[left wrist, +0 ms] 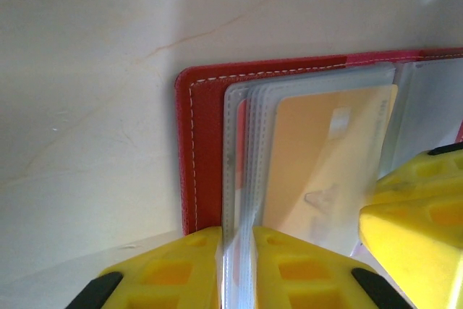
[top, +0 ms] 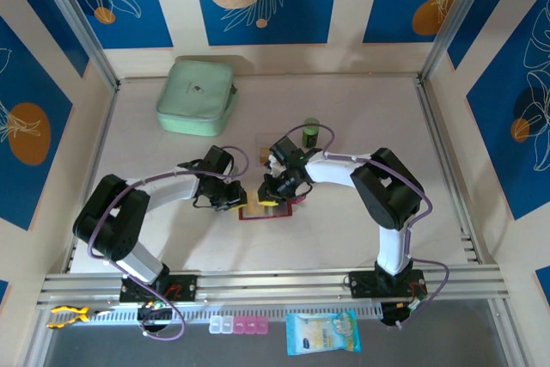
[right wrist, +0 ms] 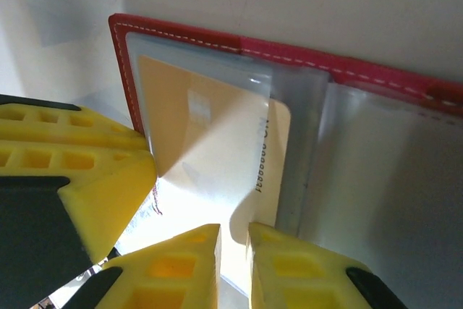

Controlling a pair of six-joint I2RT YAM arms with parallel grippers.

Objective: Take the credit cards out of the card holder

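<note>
Pale counter (top: pixel 344 242) underneath: left tool (left wrist: pixel 235 274) is part open at the dark red folding card holder (left wrist: pixel 199 142) by its greyish clear sleeves (left wrist: pixel 242 179). Right tool (right wrist: pixel 234 265), fingers nearly together, meets the sleeved yellowish-tan credit card (right wrist: pixel 210 142) at its near edge; grip unclear.

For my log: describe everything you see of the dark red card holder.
The dark red folding card holder lies open on the pale table, white stitching along its leather-like edge. Inside, greyish clear plastic sleeves fan out; one holds a yellow-tan card. The left gripper is part open around the sleeves; the right gripper is at that card's end.
</note>
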